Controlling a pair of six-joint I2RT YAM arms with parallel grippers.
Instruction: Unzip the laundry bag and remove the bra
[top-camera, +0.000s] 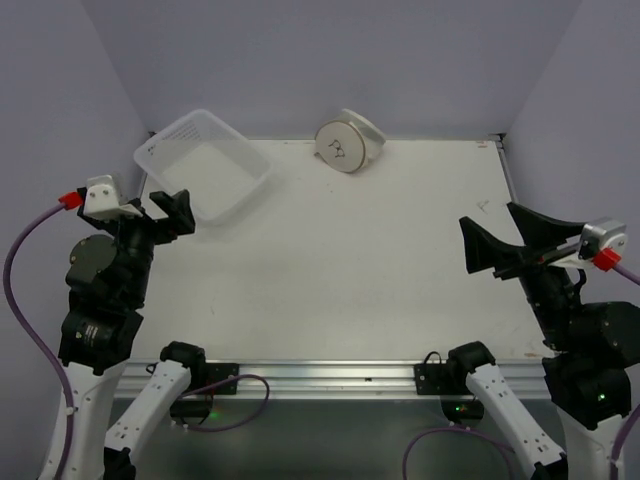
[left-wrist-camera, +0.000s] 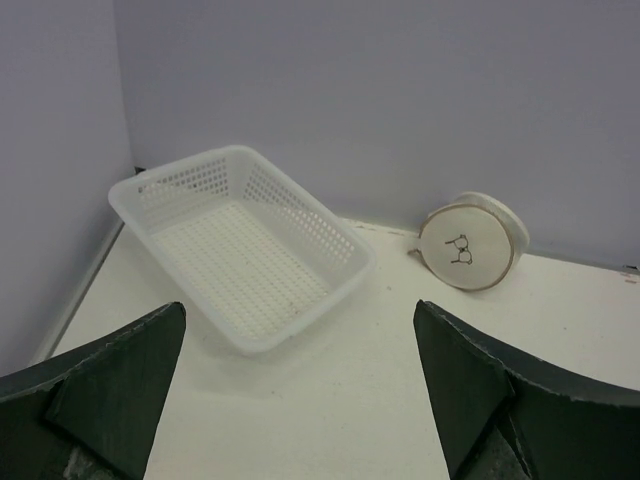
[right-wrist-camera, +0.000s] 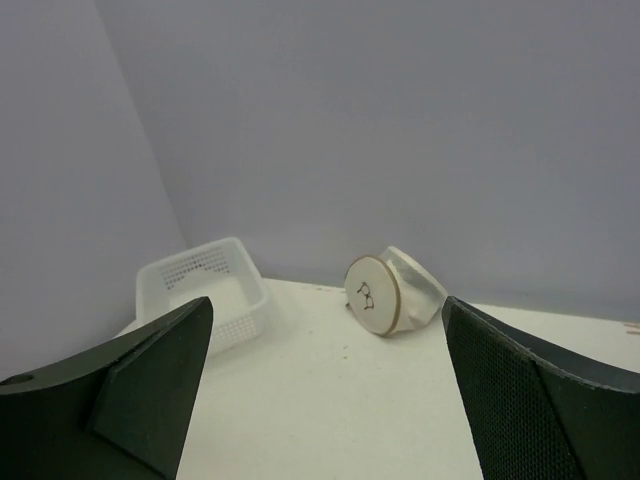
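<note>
**Task item.** The laundry bag (top-camera: 347, 146) stands on its rim near the middle of the far edge of the bench (top-camera: 380, 280), close to the back wall. Its flat round face, printed with a small black bra pictogram, is turned toward the near left. A tan band runs round the rim of that face. The zip slider is too small to make out, and no view shows whether the zip is closed. The fabric hides the contents.

**Other item.** A white perforated plastic basket (top-camera: 256, 180) lies tilted at the far left corner of the bench, open side up. In the top view its far end reaches past the bench corner. It is well apart from the laundry bag.

**Left end effector** (top-camera: 170, 212). It is above the left edge of the bench, just beside the near end of the basket. The fingers are spread and pinch nothing.

**Right end effector** (top-camera: 495, 240). It is above the right edge of the bench, well apart from the laundry bag. The fingers are spread wide and pinch nothing.

**Limits of view.** In both wrist views the lower frame edge cuts off the fingers, so only their dark inner faces show.
</note>
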